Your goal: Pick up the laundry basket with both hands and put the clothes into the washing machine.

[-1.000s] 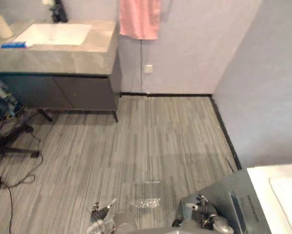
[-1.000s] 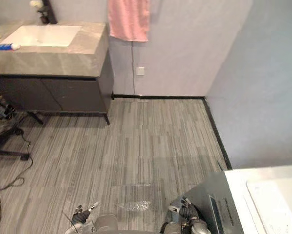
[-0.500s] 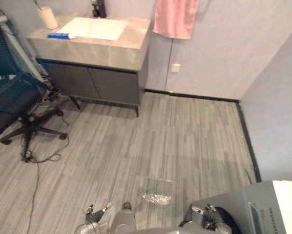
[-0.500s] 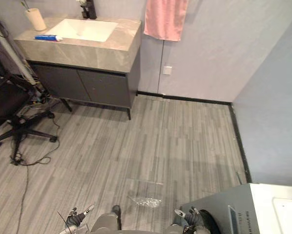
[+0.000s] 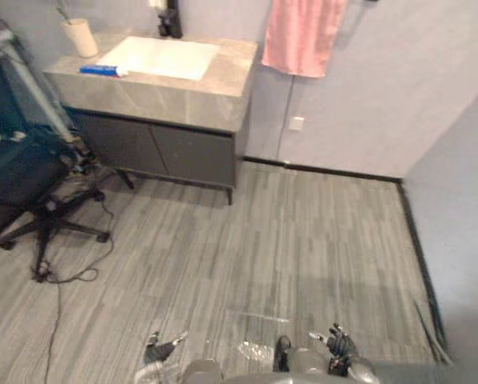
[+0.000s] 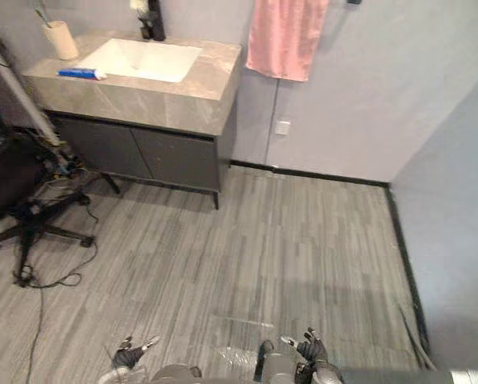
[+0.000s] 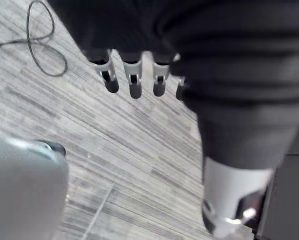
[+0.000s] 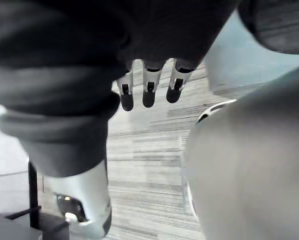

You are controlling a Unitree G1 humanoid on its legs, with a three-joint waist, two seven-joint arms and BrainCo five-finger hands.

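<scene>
The grey striped floor [image 5: 303,240] takes up most of the scene, running to pale walls [image 5: 399,80] that meet in a corner at the far right. Against the far wall on the left stands a dark cabinet [image 5: 159,148] under a stone bench [image 5: 223,88] with a white sink [image 5: 163,58] sunk into it. A black office chair [image 5: 31,200] stands just beside the cabinet on the robot's left. A pink towel [image 5: 303,36] hangs on the wall past the end of the bench. A grey edge [image 6: 415,378] at the lower right may be the top of the washing machine, though too little shows to be sure. Low in the head views, the left hand [image 5: 159,350] and the right hand [image 5: 339,346] are held out over the floor, well apart and level with each other. In the wrist views the left fingers [image 7: 134,85] and the right fingers [image 8: 148,92] are straight and spread, with nothing between them and the thumbs. A crumpled clear scrap [image 5: 255,350] lies on the floor between the hands. A blue tube [image 5: 103,70] and a cup [image 5: 79,34] sit on the bench. I cannot tell where the laundry basket is, so its direction from the hands, its long axis and the nearer arm are all open. By my judgement, no reach can be lined up before the basket is found.
</scene>
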